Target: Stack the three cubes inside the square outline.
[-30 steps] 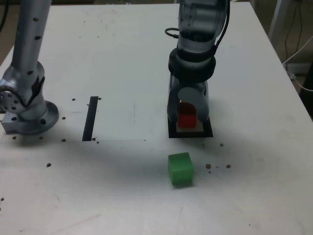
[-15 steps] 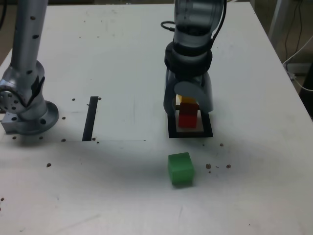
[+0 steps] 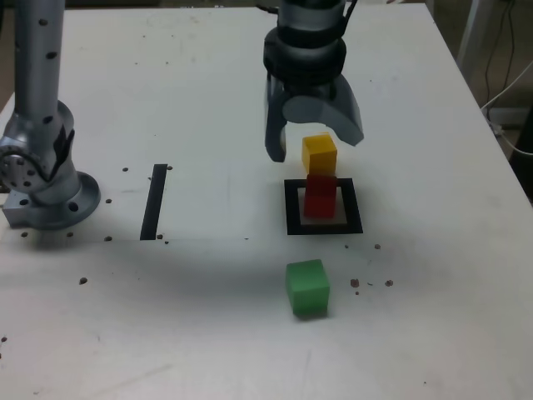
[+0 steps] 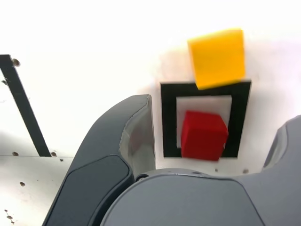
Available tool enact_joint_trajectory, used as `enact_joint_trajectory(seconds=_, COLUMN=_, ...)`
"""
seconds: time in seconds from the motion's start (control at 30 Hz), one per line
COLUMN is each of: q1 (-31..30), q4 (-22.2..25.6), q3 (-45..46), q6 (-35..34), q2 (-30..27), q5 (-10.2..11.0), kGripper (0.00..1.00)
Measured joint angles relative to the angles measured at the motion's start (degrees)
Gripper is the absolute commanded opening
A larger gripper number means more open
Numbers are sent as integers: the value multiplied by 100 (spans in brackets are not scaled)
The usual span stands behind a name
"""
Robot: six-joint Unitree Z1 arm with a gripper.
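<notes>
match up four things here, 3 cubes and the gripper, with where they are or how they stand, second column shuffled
1. red cube
2. yellow cube
3. green cube
4. gripper

A. open, holding nothing
B. overlaps the edge of the square outline in the wrist view
C. nearest the exterior view's bottom, clear of the outline
D. seen within the outline in the exterior view

Pairs: 1-D, 2-B, 3-C, 4-A

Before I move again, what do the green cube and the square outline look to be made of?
The green cube could be painted wood, plastic or foam: plain solid colour, fairly matt, with no visible grain or gloss. The square outline looks like matt black tape or a printed border, since it lies flat on the table with crisp, even edges; which one, I can't tell.
</notes>
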Motion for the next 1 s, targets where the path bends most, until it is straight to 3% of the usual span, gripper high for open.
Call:
enact_joint_trajectory(seconds=0.27, q1=520, q4=-6, q3=14, q6=13, q2=293, q5=17, kGripper=97)
enact_joint_trajectory(seconds=0.57, q1=693, q4=-291, q3=-110, q6=171, q2=693, q5=45, kGripper=92)
enact_joint_trajectory(seconds=0.67, q1=693, q4=-323, q3=-144, q6=173, q2=750, q5=59, kGripper=86)
enact_joint_trajectory(seconds=1.0, q1=714, q4=-228, q3=-291, q6=136, q2=947, q5=84, kGripper=49)
